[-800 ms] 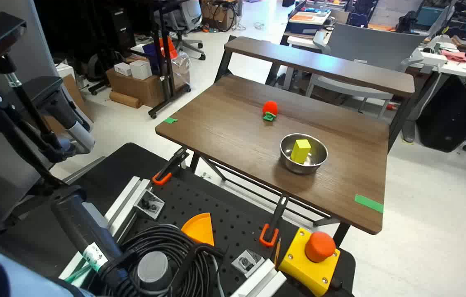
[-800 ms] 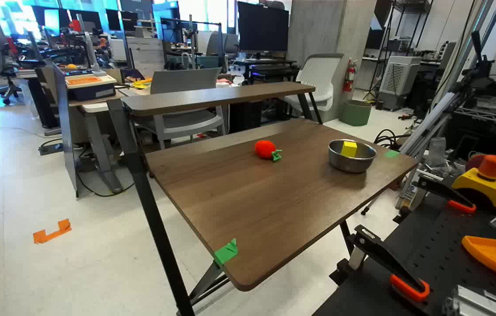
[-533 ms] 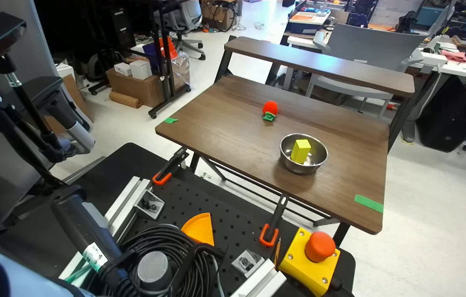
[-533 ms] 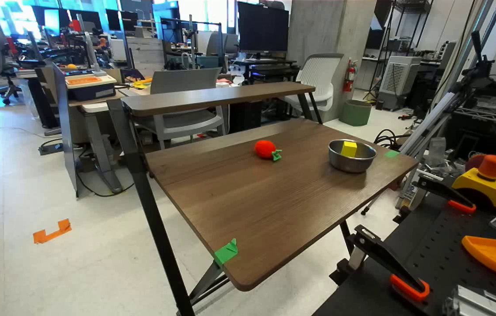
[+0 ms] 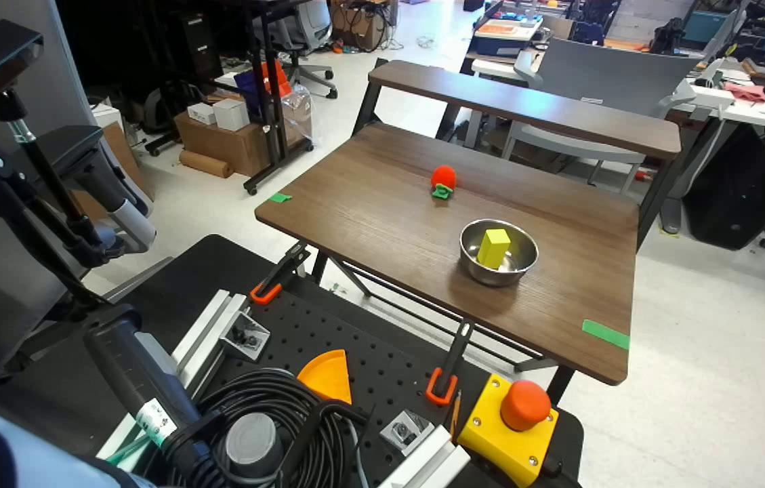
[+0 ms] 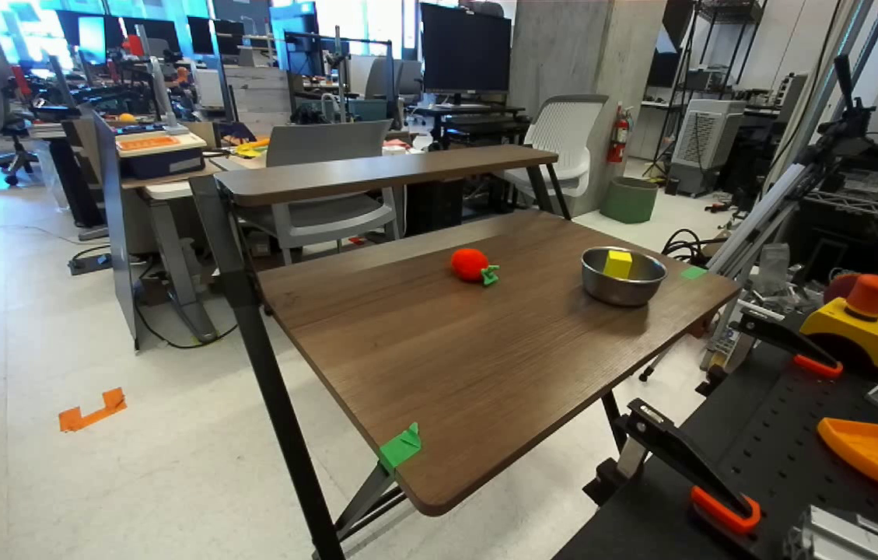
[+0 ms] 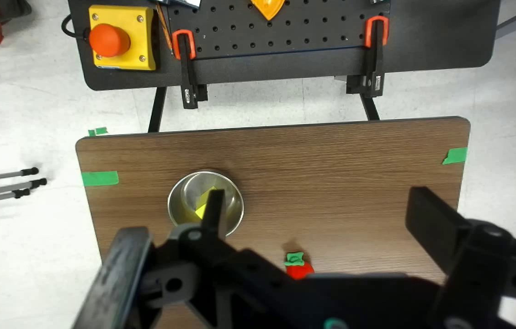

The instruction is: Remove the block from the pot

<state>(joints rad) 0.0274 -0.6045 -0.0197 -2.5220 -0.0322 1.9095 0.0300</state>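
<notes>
On the brown wood-grain table [image 6: 439,358], a round red object with green top [image 6: 469,264] lies apart from the round silver metal pot [image 6: 617,292] holding the yellow-green block [image 5: 493,249]. The black gripper [image 7: 319,210] hangs above, fingers spread wide, one partly hiding the block in the wrist view.

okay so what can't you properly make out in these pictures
Yellow block: in an exterior view, the near wall of the pot hides its lower part; in the wrist view, the gripper covers part of it.
Red tomato-like object: in the wrist view, the gripper hides part of its body.
Orange tray: cut off by the top edge of the wrist view.
White label: in an exterior view, its print is too small to read.
</notes>
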